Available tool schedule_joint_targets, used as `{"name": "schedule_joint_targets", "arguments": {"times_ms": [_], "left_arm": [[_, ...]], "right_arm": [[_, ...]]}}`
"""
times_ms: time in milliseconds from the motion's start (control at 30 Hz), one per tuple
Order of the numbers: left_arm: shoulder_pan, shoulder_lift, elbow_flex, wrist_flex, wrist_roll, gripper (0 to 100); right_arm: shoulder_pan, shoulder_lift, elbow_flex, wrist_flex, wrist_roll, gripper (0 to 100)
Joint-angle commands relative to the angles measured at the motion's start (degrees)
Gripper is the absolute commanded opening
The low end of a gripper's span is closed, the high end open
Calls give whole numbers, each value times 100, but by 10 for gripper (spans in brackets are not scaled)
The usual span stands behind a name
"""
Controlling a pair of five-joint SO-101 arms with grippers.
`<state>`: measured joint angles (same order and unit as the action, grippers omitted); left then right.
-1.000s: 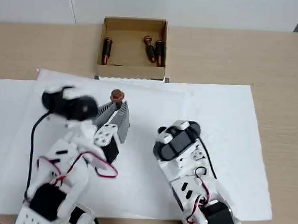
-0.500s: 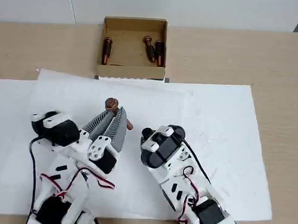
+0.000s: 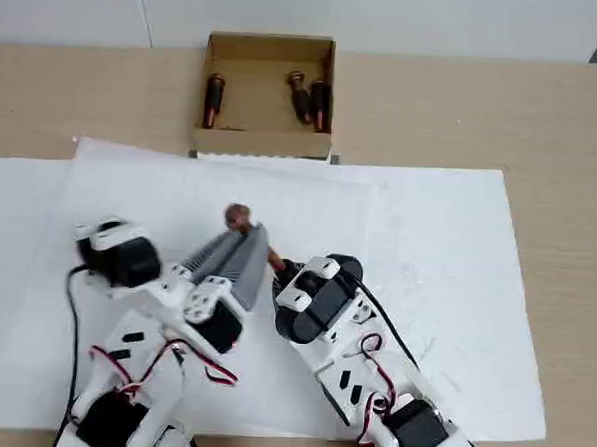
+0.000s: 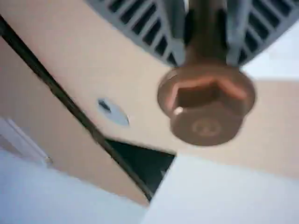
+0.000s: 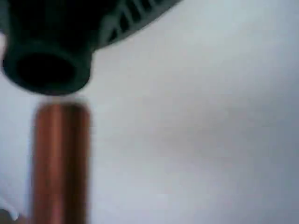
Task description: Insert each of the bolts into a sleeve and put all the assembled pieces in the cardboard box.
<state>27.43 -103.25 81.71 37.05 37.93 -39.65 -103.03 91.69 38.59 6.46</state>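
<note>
1. Your left gripper (image 3: 246, 237) is closed on the bolt (image 4: 205, 107). Its two grey ribbed jaws clamp the shaft from both sides, just behind the hexagonal head.
2. The head stands out past the jaw tips. In the high view it points toward the far side of the table, where the cardboard box (image 3: 263, 142) is.
3. The long axis of the bolt runs across the line of the jaws. The plain end of the shaft comes out on the other side of them and slants toward your right arm.
4. Between the two grippers, the copper shaft end meets the black sleeve (image 5: 46, 65). In the right wrist view it lies just beside the round open mouth of the sleeve, nearly in line with it. I cannot tell whether they touch.
5. Your right gripper (image 3: 284, 273) grips the sleeve. The sleeve's open mouth stands out beyond the jaws and faces the bolt end. One grey jaw shows beside the sleeve; the other is hidden.
6. Both grippers hang close together above the white paper sheet (image 3: 426, 270), which covers the table (image 3: 564, 127) under them.
7. The box is well beyond the tips of both pairs of jaws, with bare paper between.
8. Three assembled pieces lie in the box: one (image 3: 214, 99) at its left side and two (image 3: 310, 99) close together at its right side, each with its long axis roughly toward the far wall.
</note>
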Motion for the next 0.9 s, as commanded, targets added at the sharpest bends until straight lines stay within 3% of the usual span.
{"name": "schedule_joint_targets", "arguments": {"times_ms": [0,733,867], "left_arm": [[70,-70,66,-202,44,5],[35,-79,426,-580,-237,5],[35,-79,505,-580,-580,5]], "right_arm": [[-154,-57,-299,-145,9,4],[-163,-57,-431,-119,18,4],[-163,-57,-431,-127,18,4]]}}
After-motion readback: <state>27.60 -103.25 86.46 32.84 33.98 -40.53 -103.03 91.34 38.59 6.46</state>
